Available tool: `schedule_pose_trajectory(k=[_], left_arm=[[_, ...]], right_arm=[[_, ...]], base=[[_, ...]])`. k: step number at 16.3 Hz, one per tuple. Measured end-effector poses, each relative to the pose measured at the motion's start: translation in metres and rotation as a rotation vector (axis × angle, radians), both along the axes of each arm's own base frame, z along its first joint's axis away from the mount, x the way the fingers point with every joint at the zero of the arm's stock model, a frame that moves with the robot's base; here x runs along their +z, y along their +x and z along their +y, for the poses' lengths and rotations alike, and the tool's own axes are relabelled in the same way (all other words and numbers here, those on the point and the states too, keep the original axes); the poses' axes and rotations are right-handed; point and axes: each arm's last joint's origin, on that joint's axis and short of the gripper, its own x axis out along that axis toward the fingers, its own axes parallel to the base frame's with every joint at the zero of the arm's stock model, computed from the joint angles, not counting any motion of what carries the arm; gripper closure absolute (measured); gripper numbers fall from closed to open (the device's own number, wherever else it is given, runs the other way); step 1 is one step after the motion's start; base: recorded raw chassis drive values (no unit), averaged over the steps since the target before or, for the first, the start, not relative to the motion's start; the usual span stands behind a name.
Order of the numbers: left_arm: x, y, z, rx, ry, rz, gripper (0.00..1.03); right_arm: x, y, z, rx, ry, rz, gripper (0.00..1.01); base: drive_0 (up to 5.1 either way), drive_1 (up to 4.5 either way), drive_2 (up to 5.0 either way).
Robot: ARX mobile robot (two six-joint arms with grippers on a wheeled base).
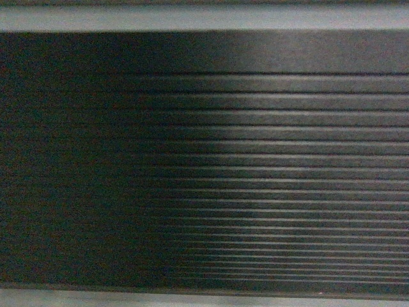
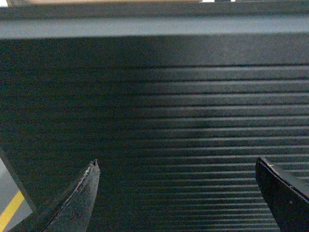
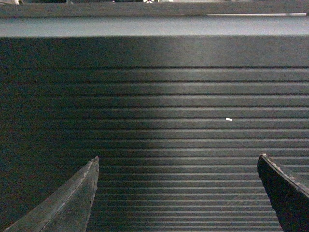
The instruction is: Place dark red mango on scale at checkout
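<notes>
The checkout [image 1: 255,160] fills the head view as a wall of black horizontal slats under a pale top edge. The same slatted front of the checkout [image 2: 183,111] faces my left gripper [image 2: 177,164], which is open with nothing between its fingers. In the right wrist view the checkout [image 3: 183,111] stands close ahead of my right gripper [image 3: 177,162], also open and empty. The dark red mango and the scale are out of view. Neither gripper shows in the head view.
A strip of grey floor with a yellow line [image 2: 10,210] shows at the lower left of the left wrist view, past the counter's end. A small white speck [image 3: 229,119] sits on one slat.
</notes>
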Motion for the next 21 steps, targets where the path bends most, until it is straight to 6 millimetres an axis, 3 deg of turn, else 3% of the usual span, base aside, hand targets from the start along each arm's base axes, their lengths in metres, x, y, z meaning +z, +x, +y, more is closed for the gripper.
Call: schedule_pose_trajectory(k=[21], left_arm=[[-0.0002,0.0000,0.0000,0.000,0.000,0.002,0.05]], right_arm=[[-0.0002,0.0000,0.0000,0.000,0.000,0.002,0.03]], base=[[0.0,0.00,0.0]])
